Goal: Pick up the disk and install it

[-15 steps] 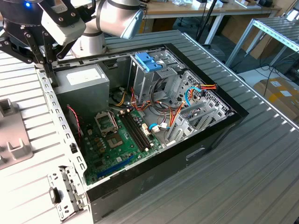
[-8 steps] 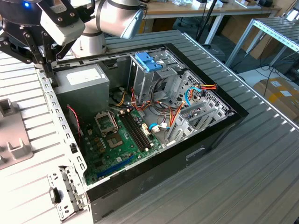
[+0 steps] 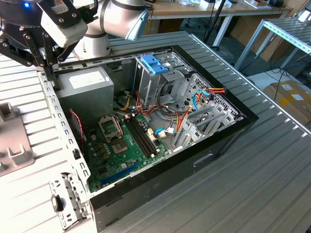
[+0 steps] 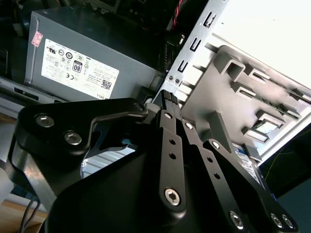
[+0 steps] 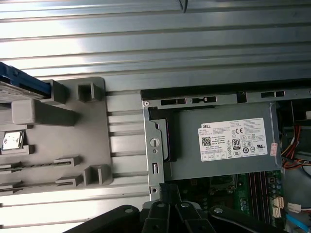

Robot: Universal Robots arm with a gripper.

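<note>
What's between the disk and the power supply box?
In the first wrist view, from the disk: the grey fixture plate, a strip of ribbed table, then the computer case's metal wall.

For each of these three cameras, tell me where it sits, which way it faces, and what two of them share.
Exterior view: off the arm, high up, looking down into the open computer case; the arm and gripper show.
First wrist view: on the arm, looking down past the gripper at the power supply, grey fixture and disk.
Second wrist view: on the arm, looking along the gripper toward the power supply and grey fixture.
Shared: all three show the power supply.
</note>
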